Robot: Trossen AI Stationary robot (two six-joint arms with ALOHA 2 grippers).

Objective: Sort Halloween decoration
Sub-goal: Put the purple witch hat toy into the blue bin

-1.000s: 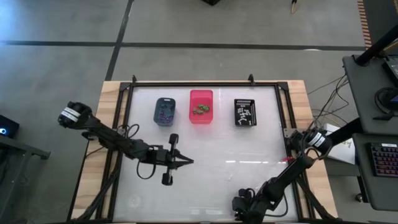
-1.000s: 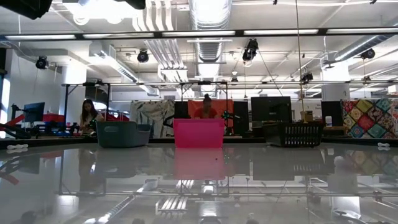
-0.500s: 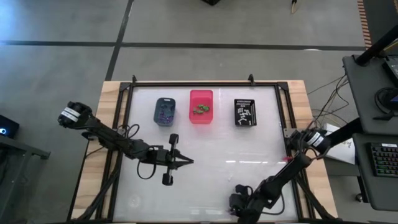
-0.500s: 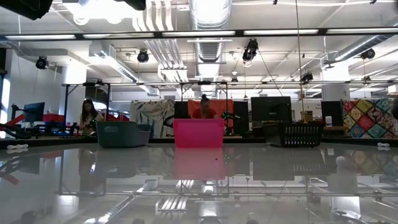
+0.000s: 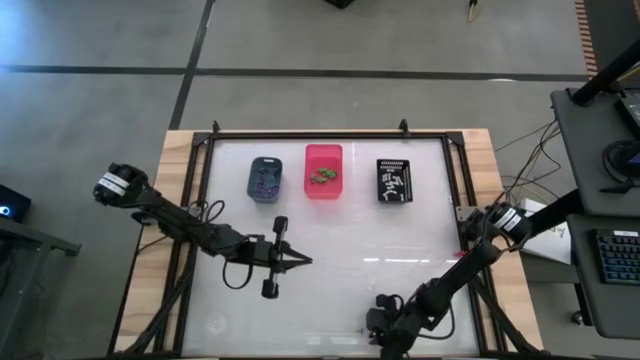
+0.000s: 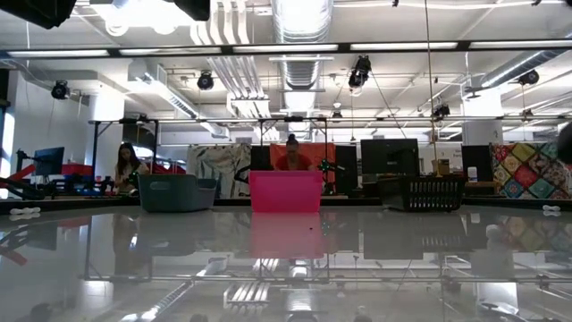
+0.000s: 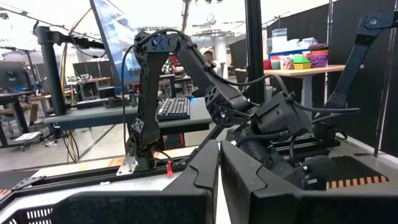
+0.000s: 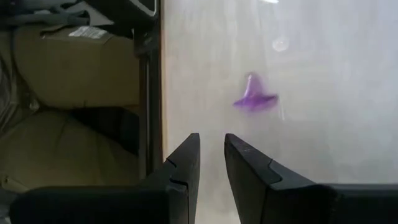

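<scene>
The right gripper [image 8: 211, 168] hangs low over the table's [image 5: 340, 240] near edge, fingers slightly parted with nothing between them. Just beyond them lies a purple trinket [image 8: 255, 99], perhaps a witch's hat. The left gripper [image 5: 305, 260] waits mid-table, pressed shut.

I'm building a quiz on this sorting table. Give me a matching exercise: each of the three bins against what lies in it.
Column one:
1. blue-grey bin
2. pink bin
3. black bin

Column two:
a. white trinkets
b. purple trinkets
c. green trinkets

Pairs: 1-b, 2-c, 3-a
</scene>
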